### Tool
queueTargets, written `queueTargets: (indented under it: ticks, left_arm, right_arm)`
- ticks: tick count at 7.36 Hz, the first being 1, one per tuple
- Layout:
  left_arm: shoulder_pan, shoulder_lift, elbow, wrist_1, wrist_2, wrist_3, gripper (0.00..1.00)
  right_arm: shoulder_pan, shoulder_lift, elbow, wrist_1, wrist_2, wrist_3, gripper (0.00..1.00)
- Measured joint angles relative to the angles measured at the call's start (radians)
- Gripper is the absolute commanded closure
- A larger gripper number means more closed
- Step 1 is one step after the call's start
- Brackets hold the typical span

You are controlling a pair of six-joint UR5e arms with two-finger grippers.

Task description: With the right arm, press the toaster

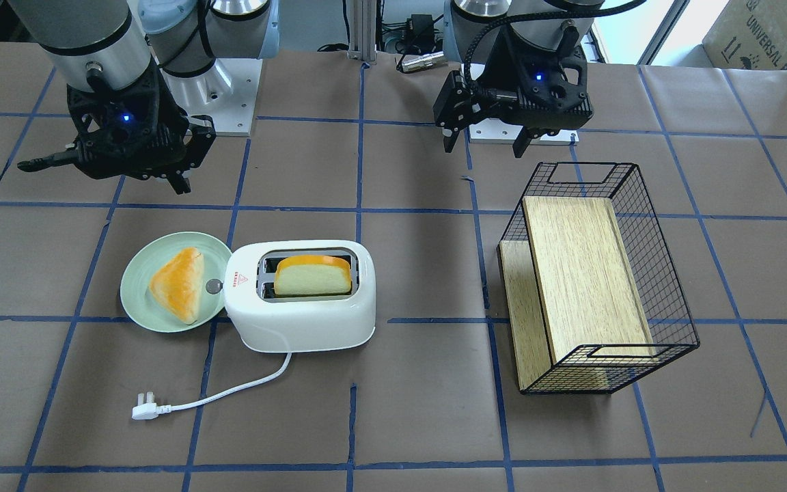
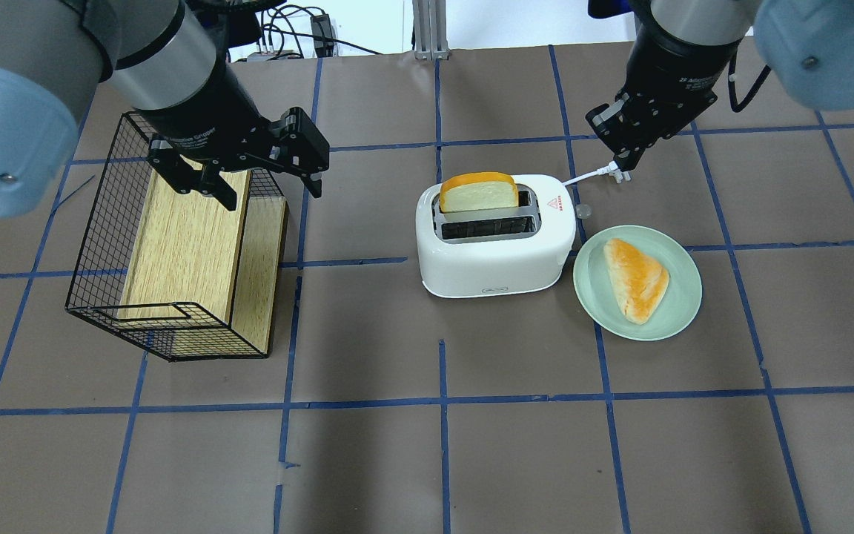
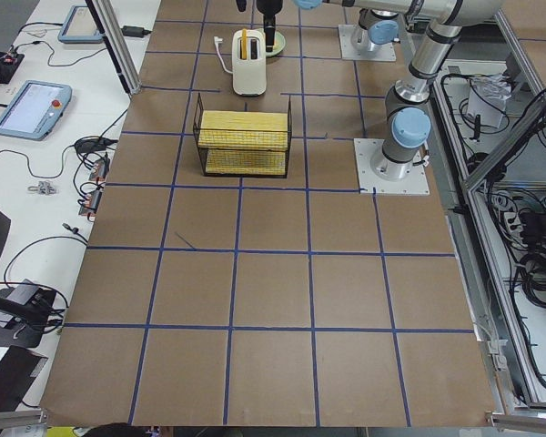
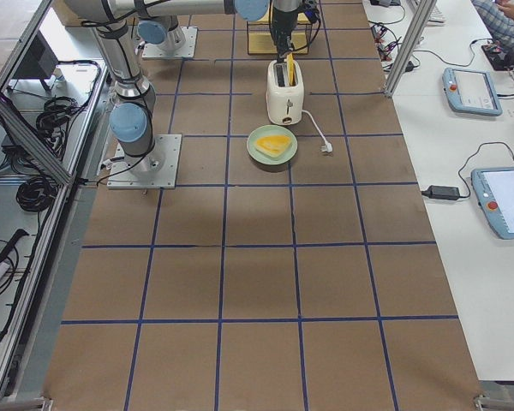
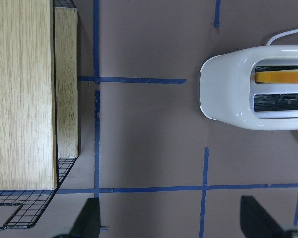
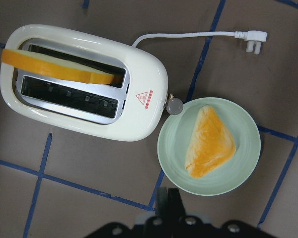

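Observation:
The white two-slot toaster (image 1: pixel 298 321) stands mid-table with a slice of bread (image 1: pixel 311 277) upright in one slot. It has a red triangle mark on top and a round grey knob (image 1: pixel 214 287) at the end toward the plate. It also shows in the overhead view (image 2: pixel 494 259) and the right wrist view (image 6: pixel 139 119). My right gripper (image 1: pixel 178 179) is shut and empty. It hangs above the table on the robot's side of the knob end (image 6: pixel 167 196). My left gripper (image 2: pixel 271 194) is open and empty above bare table beside the wire basket.
A green plate (image 1: pixel 135 301) with a triangular pastry (image 1: pixel 178 283) touches the toaster's knob end. The toaster's white cord and plug (image 1: pixel 144 410) lie on the operators' side. A black wire basket (image 1: pixel 667 301) with wooden boards (image 1: pixel 585 273) lies under my left arm.

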Motion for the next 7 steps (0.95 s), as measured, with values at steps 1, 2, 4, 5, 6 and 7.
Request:
queueTargets:
  ticks: [1,2,4,5,6,7]
  left_arm:
    - [0.0,0.0,0.0,0.0,0.0,0.0,0.0]
    - [0.0,0.0,0.0,0.0,0.0,0.0,0.0]
    - [0.0,0.0,0.0,0.0,0.0,0.0,0.0]
    - [0.0,0.0,0.0,0.0,0.0,0.0,0.0]
    - [0.0,0.0,0.0,0.0,0.0,0.0,0.0]
    - [0.0,0.0,0.0,0.0,0.0,0.0,0.0]
  right_arm:
    - [-0.002,0.003,0.009,-0.018,-0.002,0.036,0.0]
    - [-0.003,0.005,0.016,-0.043,-0.006,0.081,0.0]
    - [-0.006,0.005,0.022,-0.066,-0.009,0.16,0.0]
    - [-0.006,0.004,0.022,-0.066,-0.011,0.219,0.0]
    - [-0.006,0.004,0.02,-0.061,-0.014,0.264,0.0]
    - [-0.006,0.003,0.019,-0.057,-0.016,0.29,0.0]
